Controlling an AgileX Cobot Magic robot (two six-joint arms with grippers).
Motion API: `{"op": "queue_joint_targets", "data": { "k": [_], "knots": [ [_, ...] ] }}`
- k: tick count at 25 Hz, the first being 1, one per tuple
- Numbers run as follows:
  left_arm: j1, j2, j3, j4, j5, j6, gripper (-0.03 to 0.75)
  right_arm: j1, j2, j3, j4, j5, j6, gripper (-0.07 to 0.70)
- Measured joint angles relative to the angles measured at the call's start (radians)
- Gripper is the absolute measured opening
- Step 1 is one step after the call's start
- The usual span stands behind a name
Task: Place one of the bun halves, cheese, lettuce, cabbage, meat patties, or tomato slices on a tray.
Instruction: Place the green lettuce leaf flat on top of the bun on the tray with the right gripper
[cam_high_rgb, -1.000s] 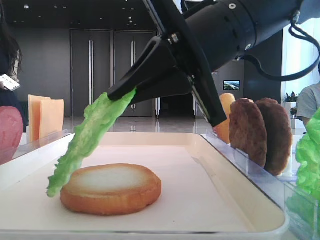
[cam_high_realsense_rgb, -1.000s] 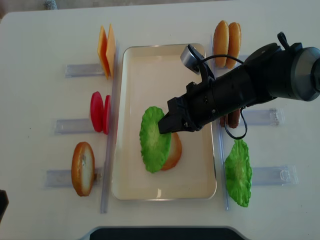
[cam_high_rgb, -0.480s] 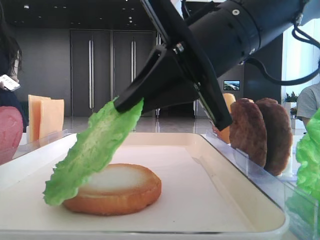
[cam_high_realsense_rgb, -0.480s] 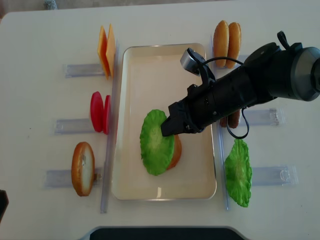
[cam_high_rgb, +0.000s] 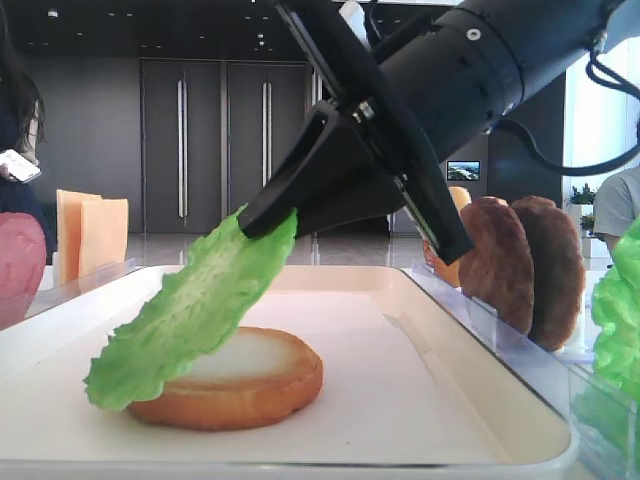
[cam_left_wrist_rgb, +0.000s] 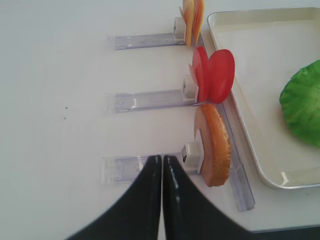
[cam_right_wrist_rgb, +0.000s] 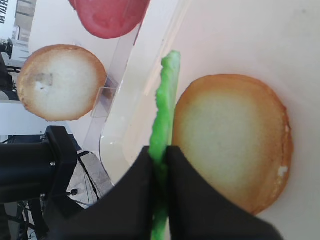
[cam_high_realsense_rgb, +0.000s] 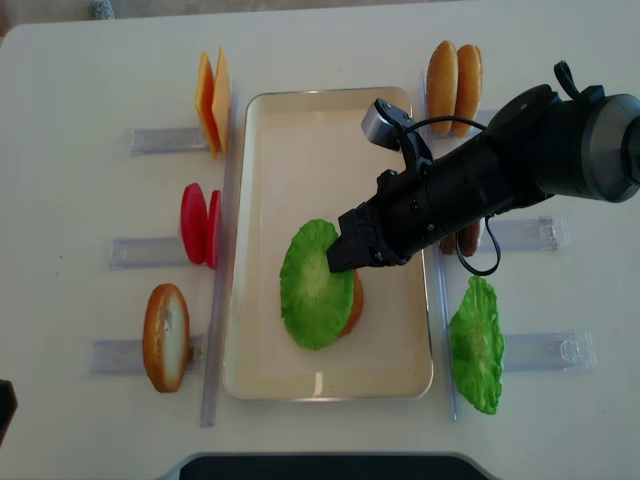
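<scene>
A frilly green lettuce leaf (cam_high_rgb: 195, 310) slants over a bun half (cam_high_rgb: 235, 380) lying on the cream tray (cam_high_rgb: 420, 400), its lower edge draped past the bun. The right gripper (cam_high_rgb: 268, 215) pinches the leaf's top edge, jaws closed. The step looks like laying it down; next, lower and release. The arm angles down from the upper right.

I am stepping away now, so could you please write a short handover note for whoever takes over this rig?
Right gripper: shut on the lettuce, holding it tilted over the bun half lying in the tray.
Left gripper: shut, holding nothing, beside the rack with the other bun half.
Done: one bun half in the tray.
Left: lower the lettuce and release it.
</scene>
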Motion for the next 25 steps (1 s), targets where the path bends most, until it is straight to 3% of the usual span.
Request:
{"op": "queue_joint_targets", "data": {
  "k": [7,25],
  "knots": [
    [0.000,0.000,0.000,0.000,0.000,0.000,-0.007,0.000,0.000,0.000,-0.007,-0.024,0.001,0.117],
    [0.000,0.000,0.000,0.000,0.000,0.000,-0.007,0.000,0.000,0.000,-0.056,-0.031,0.004,0.533]
  ]
}}
